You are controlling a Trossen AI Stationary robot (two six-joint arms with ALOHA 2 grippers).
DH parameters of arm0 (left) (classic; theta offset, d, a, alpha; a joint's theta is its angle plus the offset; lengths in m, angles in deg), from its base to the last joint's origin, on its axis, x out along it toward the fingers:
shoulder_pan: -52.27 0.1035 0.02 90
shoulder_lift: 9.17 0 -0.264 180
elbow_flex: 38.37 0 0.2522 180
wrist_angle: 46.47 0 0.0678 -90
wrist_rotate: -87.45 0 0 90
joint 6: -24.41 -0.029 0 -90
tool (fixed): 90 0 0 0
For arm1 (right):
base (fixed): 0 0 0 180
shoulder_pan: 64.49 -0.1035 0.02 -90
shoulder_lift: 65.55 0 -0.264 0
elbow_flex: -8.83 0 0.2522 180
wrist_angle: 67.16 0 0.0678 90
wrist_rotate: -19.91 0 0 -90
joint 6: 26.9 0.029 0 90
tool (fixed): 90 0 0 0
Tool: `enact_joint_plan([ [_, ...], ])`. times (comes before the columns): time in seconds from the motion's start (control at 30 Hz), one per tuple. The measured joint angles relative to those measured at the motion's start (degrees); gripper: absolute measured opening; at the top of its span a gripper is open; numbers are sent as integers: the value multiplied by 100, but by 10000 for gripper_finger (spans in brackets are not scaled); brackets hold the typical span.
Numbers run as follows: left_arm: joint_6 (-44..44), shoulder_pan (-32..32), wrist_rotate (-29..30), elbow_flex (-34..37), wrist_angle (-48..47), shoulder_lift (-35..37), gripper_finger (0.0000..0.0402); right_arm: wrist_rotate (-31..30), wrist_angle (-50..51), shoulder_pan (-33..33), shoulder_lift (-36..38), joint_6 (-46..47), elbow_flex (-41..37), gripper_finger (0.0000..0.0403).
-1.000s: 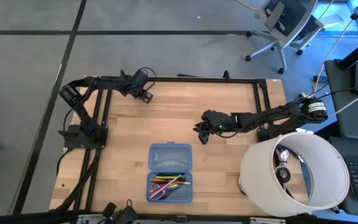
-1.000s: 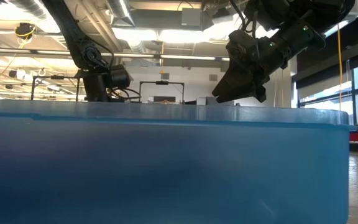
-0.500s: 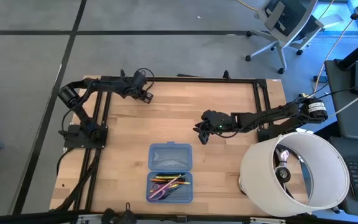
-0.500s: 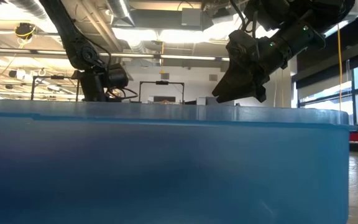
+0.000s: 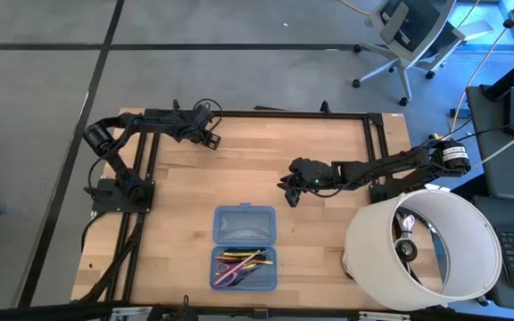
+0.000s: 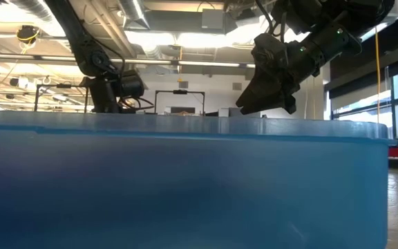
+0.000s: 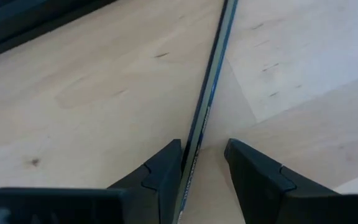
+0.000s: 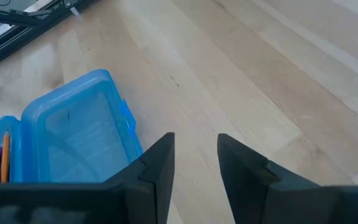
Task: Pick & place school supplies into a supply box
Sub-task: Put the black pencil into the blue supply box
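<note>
The supply box (image 5: 244, 247) lies open near the table's front middle. Its near half holds school supplies (image 5: 242, 263): yellow, orange and dark sticks. Its blue wall (image 6: 185, 187) fills the lower part of the low view. At the table's far left my left gripper (image 7: 202, 163) points down, open, over a thin dark pen (image 7: 211, 81) that lies flat on the wood and runs between its fingers. My right gripper (image 5: 288, 189) hangs open above the table's middle, past the box's far edge (image 8: 79, 130), with nothing between its fingers. My left gripper stands astride the pen's shaft (image 7: 191, 158), one finger on each side, coming from above. The shaft runs right along the inner side of one finger (image 7: 166, 168). Whether that finger touches it, I cannot tell. The pen lies flat on the table.
A large white drum-shaped shade (image 5: 422, 245) stands at the table's near right corner, beside the right arm's base. Black frame rails (image 5: 284, 113) run along the far and side edges. Bare wood lies between the two grippers and left of the box.
</note>
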Motion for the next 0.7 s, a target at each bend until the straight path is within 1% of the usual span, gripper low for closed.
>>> enact_joint_plan([
  [0.4, 1406, -382, 470, 2, -78, 0, 118, 0, 0, 0, 0, -60, -1, 126],
  [0.7, 2562, -848, 715, 2, -133, -1, 116, 0, 2, 0, 0, -83, 1, 126],
])
